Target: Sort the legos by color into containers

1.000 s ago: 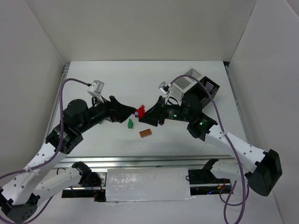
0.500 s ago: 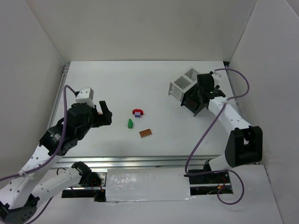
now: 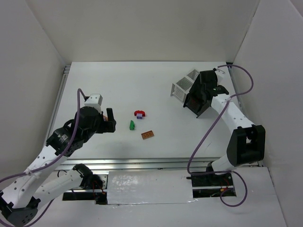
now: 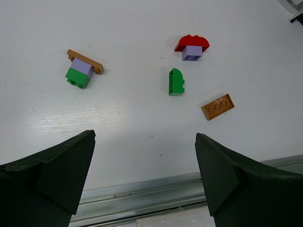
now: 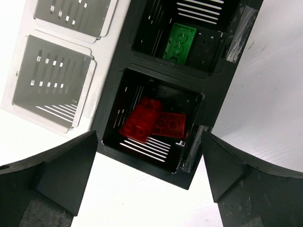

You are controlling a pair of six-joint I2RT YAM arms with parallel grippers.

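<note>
Just ahead of the left gripper (image 4: 144, 142), released and empty, loose legos (image 4: 176, 81) lie on the worktop (image 4: 118, 123). The two-coloured stack (image 4: 83, 68) might get binned unsplit. The right gripper (image 5: 149, 142), released and seemingly empty, hangs above the black box (image 5: 180, 78).

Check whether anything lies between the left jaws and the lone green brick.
Nothing visible does. Bare table runs from the open left jaws to the green brick; the orange plate lies off to one side, clear of that line.

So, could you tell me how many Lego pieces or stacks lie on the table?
4: a brown-purple-green stack left, a red-purple stack, a green brick below it, an orange-brown plate right. Some may be hidden.
</note>
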